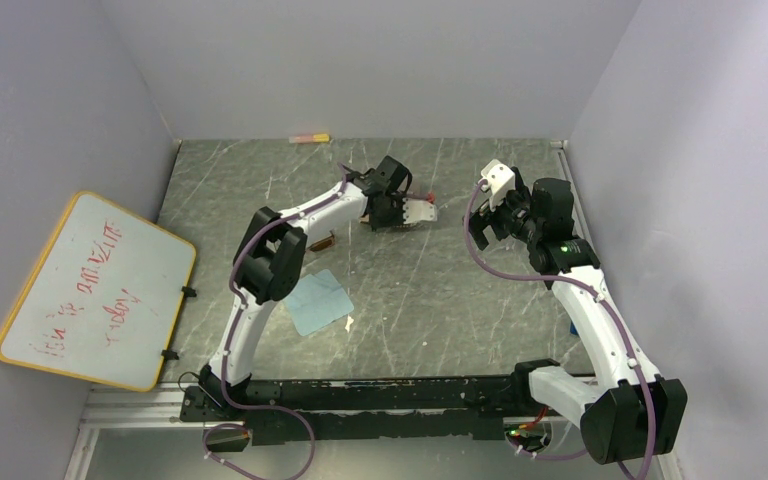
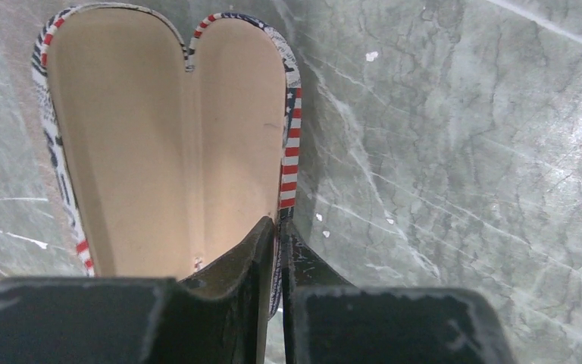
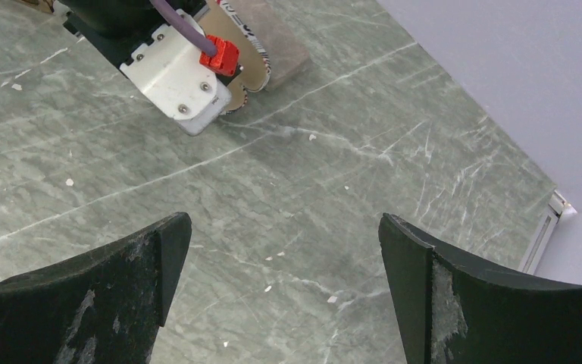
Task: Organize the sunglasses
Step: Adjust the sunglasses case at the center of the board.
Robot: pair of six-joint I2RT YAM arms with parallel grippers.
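Pinching the striped rim of the open case (image 2: 159, 136), I am holding it with my left pincer (image 2: 279, 227) clamped on that edge, and its tan lining is lying bare. My right pincer (image 3: 284, 224) is hanging spread apart over the bench (image 3: 333, 174), carrying nothing. What seem to be the amber sunglasses (image 1: 324, 240) are lying beside my left forearm, outside the case. I am not finding the black pair. On so thin a grip, any twisting risks the rim slipping free or the case tipping over.
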